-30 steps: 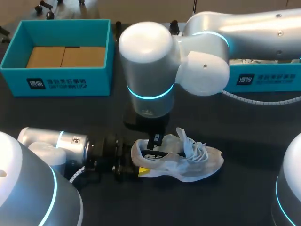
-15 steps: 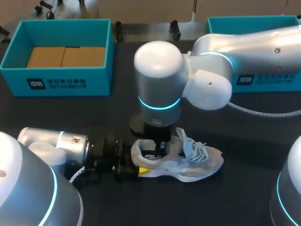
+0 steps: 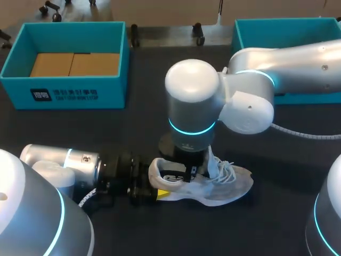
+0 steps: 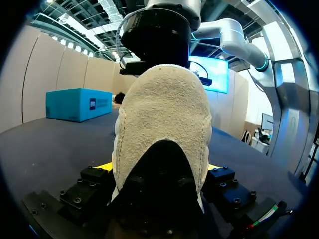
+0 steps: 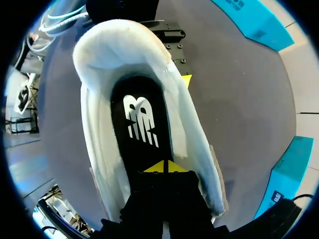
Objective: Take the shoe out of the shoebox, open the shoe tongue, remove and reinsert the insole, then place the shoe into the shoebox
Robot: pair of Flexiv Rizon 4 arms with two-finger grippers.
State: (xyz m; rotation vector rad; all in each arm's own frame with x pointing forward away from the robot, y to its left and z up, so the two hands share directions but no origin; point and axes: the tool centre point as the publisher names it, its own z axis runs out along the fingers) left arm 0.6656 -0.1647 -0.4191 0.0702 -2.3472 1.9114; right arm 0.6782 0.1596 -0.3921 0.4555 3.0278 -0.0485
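A white-beige sneaker point(image 3: 226, 184) stands upright on the dark table, toe to the right. My left gripper point(image 3: 159, 185) comes in low from the left. Its fingers stand wide and press the heel point(image 4: 164, 114) from both sides. My right gripper point(image 3: 193, 170) points straight down into the shoe's mouth, beside the raised tongue and laces point(image 3: 216, 165). In the right wrist view its yellow tips point(image 5: 163, 168) are shut together, just over the black insole point(image 5: 142, 119) with a white logo. Nothing is pinched between them.
A teal box point(image 3: 64, 96) with a cardboard floor stands at the back left. A second teal box point(image 3: 277, 22) stands at the back right, partly behind my right arm. A cable point(image 3: 298, 134) trails from that arm across the table.
My right arm has swung right and come down, so its shut gripper moved from above the heel opening into the shoe's mouth. The left gripper and the shoe stayed put.
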